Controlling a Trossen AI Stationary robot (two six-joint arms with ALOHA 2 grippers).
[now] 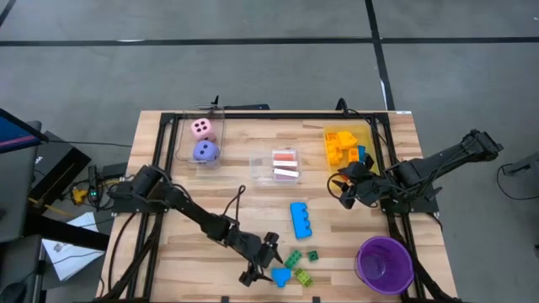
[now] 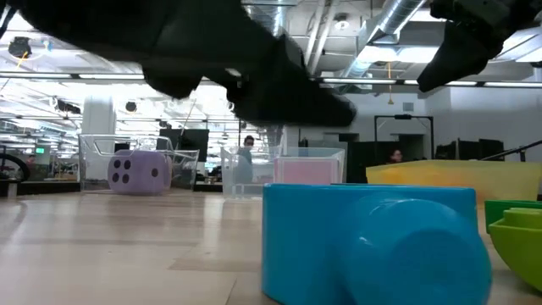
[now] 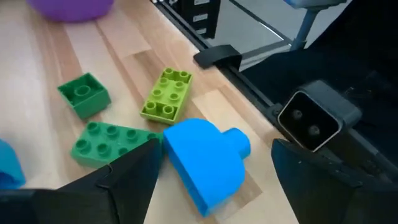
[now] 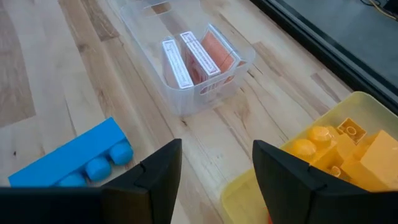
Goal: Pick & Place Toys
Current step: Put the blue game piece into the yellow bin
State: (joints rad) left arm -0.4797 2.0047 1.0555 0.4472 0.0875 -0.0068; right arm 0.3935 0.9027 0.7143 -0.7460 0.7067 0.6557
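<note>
Clear bin, upper left of the surface in high view: pink die behind purple die, both inside. Small clear bin at centre: pink-backed cards standing on edge in it; wrist view shows them leaning side by side. Yellow bin, upper right: yellow bricks piled in, w/ a bit of blue and orange at its right edge.

Purple cup lower right, contents not visible.

Loose on the surface: long blue brick right of centre, lying flat, apart from the rest. Lower centre: a cluster w/ a rounded blue brick, two dark green bricks and a lime brick, close together; blue one touches the flat green one.

Left pincer low over that cluster, released, fingers either side of the rounded blue brick, not gripping. Right pincer also released, hovering at the near-left edge of the yellow bin, between it and the long blue brick.
</note>
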